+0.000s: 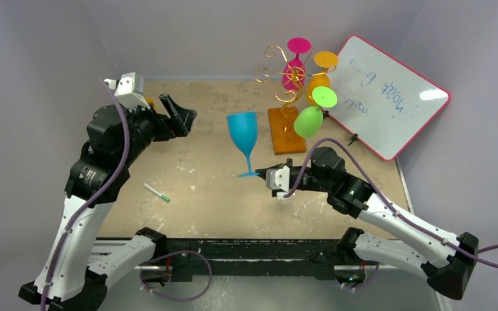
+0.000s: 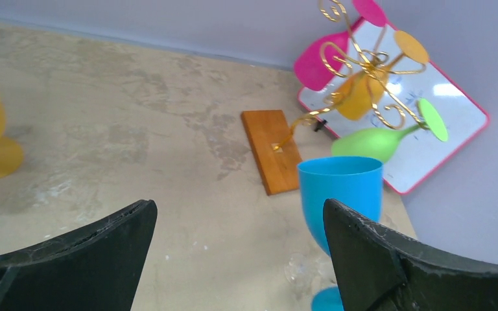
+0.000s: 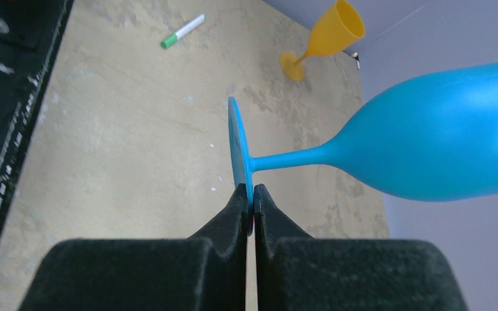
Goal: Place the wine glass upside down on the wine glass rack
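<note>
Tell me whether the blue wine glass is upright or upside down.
Upright: the blue wine glass has its open bowl on top and its foot below, where the right gripper pinches the foot's edge.

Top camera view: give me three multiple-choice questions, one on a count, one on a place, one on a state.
1. How many glasses hang on the wine glass rack? A) one B) three C) five
2. Where is the marker pen? A) on the rack's base B) inside a glass C) on the table near the left arm
3. The right gripper is: A) shut on the blue wine glass's foot B) open C) shut on the pen
Answers: B, pink, orange and green glasses hang there; C, it lies on tabletop; A, its fingers pinch the foot's edge.
</note>
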